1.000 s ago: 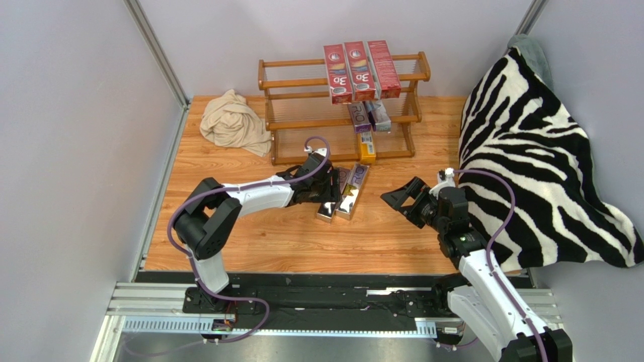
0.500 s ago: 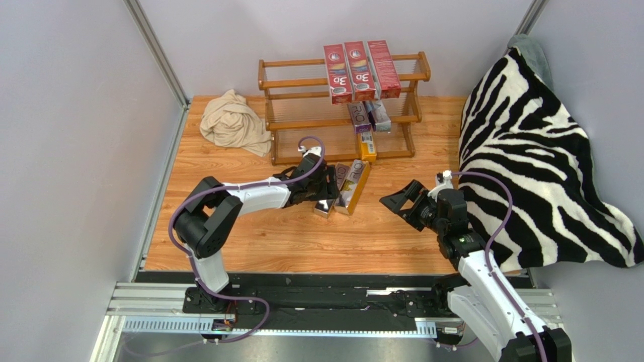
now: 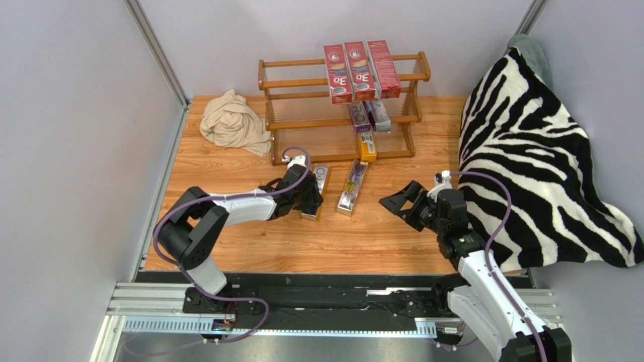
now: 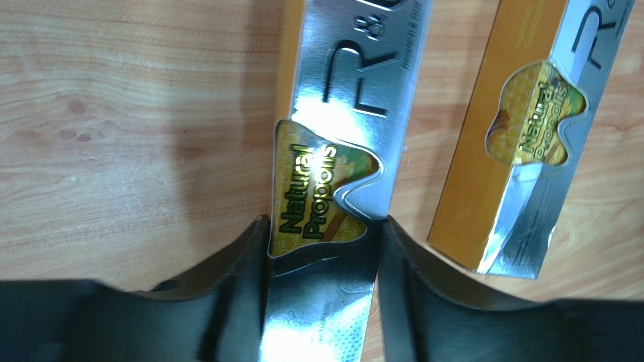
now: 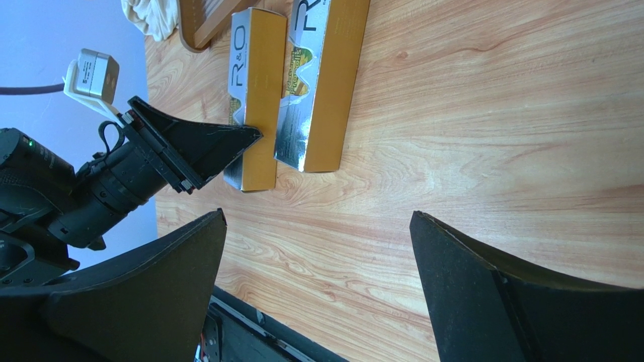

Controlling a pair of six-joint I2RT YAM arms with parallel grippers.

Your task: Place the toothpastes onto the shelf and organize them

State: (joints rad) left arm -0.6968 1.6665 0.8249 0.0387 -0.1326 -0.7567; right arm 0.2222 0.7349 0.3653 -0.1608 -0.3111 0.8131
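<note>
My left gripper (image 3: 308, 202) is closing on the near end of a silver and orange toothpaste carton (image 3: 317, 187), low over the table; the wrist view shows both fingers pressed against its sides (image 4: 323, 226). A second, similar carton (image 3: 353, 186) lies on the table just to its right, apart from it (image 4: 529, 143). My right gripper (image 3: 399, 202) is open and empty, right of both cartons (image 5: 317, 215). On the wooden shelf (image 3: 302, 83), three red "3D" cartons (image 3: 361, 69) lie across the top tier, silver and purple ones (image 3: 369, 117) on the middle tier, and an orange one (image 3: 367, 145) below.
A beige cloth (image 3: 234, 121) lies crumpled left of the shelf. A zebra-striped blanket (image 3: 529, 151) covers the right side of the table beside my right arm. Grey walls close in the left and the back.
My left gripper has pulled its carton left and slightly nearer, away from the second carton, which stays put but angled. My right arm has barely moved.
</note>
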